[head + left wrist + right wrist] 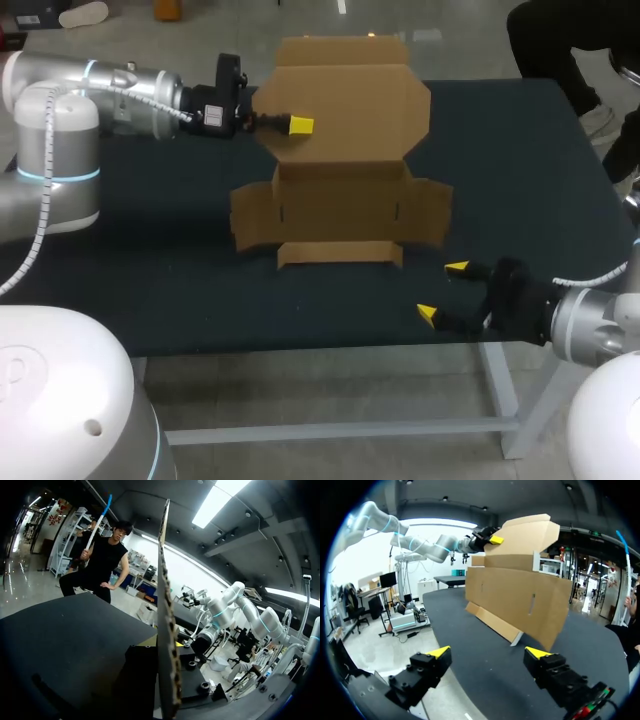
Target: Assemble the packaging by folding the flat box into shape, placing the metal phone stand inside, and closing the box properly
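Observation:
A brown cardboard box lies unfolded on the dark table, with its side flaps spread out and its large lid panel raised at the back. My left gripper comes in from the left and is shut on the lid panel's left edge. In the left wrist view that cardboard runs edge-on between the fingers of the left gripper. My right gripper stands open near the table's front right, apart from the box. From it the box stands ahead of the right gripper. No metal phone stand shows in any view.
The dark table top stretches bare to the left and in front of the box. Its front edge runs just below my right gripper.

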`<state>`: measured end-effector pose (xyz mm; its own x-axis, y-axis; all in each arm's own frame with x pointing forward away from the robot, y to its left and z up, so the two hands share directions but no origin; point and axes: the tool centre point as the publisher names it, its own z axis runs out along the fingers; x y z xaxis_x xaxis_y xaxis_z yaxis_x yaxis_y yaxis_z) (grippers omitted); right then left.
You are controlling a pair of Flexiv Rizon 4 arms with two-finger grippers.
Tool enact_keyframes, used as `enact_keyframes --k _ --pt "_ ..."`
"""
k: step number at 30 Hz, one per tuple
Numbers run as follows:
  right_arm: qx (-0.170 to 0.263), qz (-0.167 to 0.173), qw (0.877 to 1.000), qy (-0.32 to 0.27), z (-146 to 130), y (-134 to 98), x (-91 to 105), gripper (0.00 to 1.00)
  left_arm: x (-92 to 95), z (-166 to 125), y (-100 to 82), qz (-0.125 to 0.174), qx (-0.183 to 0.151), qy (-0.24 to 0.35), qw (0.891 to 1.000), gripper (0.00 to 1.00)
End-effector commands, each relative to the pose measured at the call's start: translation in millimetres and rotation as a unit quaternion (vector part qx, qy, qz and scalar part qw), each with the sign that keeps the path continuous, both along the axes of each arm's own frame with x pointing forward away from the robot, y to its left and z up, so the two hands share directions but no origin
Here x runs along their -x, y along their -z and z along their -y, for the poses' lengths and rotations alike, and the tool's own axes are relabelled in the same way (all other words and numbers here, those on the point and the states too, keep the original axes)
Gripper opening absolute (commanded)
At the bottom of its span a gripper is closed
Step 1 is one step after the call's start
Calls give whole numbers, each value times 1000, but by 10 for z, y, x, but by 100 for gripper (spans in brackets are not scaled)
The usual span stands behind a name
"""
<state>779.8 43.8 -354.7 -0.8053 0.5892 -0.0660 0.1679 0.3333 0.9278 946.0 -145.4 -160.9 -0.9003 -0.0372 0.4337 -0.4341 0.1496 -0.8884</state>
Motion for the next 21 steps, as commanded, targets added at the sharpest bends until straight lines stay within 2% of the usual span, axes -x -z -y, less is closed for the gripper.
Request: enact_keyframes --k 1,21 --pt "-1 0 1000 2 -19 25 -12 100 -66 -4 19 1 0 -2 1000 0" --pt "-3 -14 999 -30 -341 176 -196 100 -114 -43 151 11 -7 -24 1000 0"
